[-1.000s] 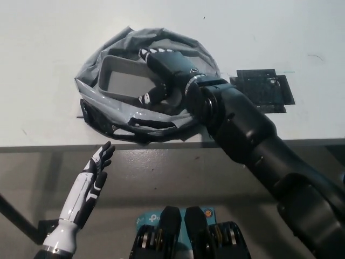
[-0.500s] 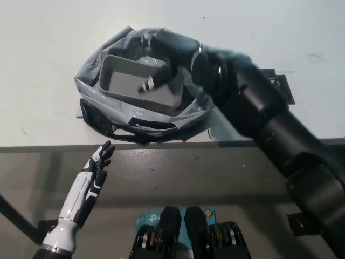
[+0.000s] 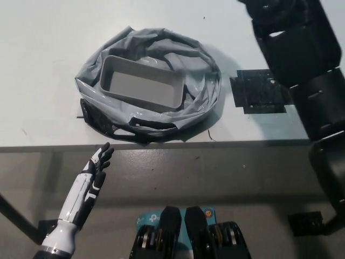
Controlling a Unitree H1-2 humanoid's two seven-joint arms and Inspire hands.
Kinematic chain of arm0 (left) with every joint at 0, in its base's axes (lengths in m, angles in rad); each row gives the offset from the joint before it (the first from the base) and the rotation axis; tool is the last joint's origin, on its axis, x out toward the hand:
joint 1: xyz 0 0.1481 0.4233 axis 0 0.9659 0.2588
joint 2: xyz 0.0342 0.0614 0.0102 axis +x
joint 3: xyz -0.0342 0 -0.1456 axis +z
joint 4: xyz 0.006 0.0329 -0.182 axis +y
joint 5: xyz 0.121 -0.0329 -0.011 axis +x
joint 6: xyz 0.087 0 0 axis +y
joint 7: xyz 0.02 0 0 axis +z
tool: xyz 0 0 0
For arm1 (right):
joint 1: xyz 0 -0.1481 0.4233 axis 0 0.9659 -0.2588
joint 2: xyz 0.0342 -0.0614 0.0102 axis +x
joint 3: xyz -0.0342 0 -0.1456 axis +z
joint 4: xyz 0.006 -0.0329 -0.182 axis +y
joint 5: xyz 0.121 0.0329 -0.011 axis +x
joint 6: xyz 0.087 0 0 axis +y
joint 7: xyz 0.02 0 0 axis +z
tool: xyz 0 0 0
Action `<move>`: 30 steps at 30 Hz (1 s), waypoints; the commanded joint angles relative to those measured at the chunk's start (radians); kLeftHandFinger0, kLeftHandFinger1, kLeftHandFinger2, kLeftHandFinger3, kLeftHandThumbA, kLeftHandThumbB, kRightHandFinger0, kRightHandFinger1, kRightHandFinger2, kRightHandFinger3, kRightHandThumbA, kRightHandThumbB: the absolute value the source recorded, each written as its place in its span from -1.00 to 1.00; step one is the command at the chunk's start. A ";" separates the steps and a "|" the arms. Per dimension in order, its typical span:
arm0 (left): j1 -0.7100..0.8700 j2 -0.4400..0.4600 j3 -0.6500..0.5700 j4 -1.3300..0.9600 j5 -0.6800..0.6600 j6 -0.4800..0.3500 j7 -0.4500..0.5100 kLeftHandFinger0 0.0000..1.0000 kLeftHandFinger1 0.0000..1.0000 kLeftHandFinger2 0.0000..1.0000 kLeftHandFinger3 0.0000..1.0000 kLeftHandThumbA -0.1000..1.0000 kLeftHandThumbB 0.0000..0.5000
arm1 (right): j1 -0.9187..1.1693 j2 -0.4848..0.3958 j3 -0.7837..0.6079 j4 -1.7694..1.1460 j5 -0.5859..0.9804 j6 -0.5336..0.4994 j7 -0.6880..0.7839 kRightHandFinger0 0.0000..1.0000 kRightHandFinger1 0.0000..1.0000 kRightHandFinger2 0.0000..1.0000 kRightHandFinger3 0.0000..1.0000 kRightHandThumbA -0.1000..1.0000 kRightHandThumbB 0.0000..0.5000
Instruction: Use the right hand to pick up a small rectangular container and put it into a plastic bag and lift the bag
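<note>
A: Right robot hand? Only the black right arm (image 3: 302, 59) shows; it runs off the top edge, so the hand itself is out of frame.

B: Noted. The hand holds nothing; how far it is open cannot be told.

A: Plastic bag (image 3: 148, 116): its rolled-down folds hide the lower walls of the rectangular container (image 3: 141, 85). The bag's underside cannot be seen.

B: The counter (image 3: 43, 43)?

A: Cut off at the left, top and right edges. The dark patch (image 3: 257, 91) beside the bag sits partly under the arm's shadow; its surface detail is too fine to tell.
</note>
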 commanded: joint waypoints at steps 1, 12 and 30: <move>0.012 0.013 0.005 -0.033 -0.004 -0.023 -0.003 1.00 1.00 1.00 1.00 0.99 0.10 | 0.003 -0.043 -0.005 -0.002 0.010 -0.004 -0.044 1.00 1.00 1.00 1.00 0.92 0.93; 0.010 0.014 0.002 -0.032 0.012 -0.028 0.000 1.00 1.00 1.00 1.00 0.98 0.06 | 0.064 -0.055 0.015 0.313 0.005 -0.038 -0.119 1.00 1.00 1.00 1.00 0.85 0.90; 0.018 0.012 0.007 -0.033 0.005 -0.031 0.001 1.00 1.00 1.00 1.00 0.93 0.03 | 0.043 -0.027 -0.035 0.634 0.101 -0.089 -0.167 1.00 1.00 1.00 1.00 0.75 0.94</move>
